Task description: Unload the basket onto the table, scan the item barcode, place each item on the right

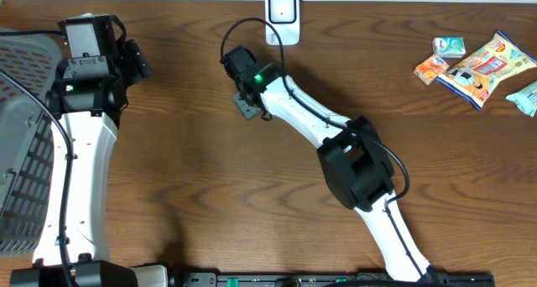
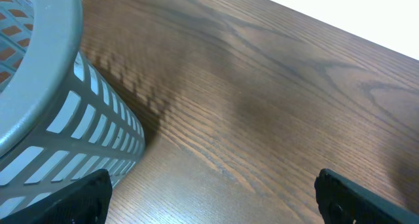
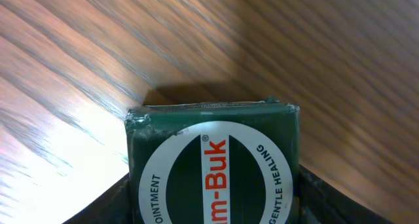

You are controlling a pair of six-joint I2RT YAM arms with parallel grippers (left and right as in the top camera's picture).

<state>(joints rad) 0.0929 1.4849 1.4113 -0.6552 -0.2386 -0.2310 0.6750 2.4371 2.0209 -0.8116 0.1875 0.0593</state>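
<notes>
While my right gripper [image 3: 216, 191] is straddling the green ointment box [image 3: 213, 158], a finger is hugging each side, and they are pinching it. The box is being carried low over the table [image 3: 98, 67], just on the near side of the white scanner [image 1: 282, 17]. I am judging that a square hold on the side walls is mattering most. The barcode, which I am not seeing, needs leaving uncovered for the scanner. My left gripper [image 2: 213, 201] is hanging spread wide beside the grey basket [image 2: 39, 73] at left; the part of its inside that shows is holding nothing. Snack packets [image 1: 482, 69] are lying loose at far right.
</notes>
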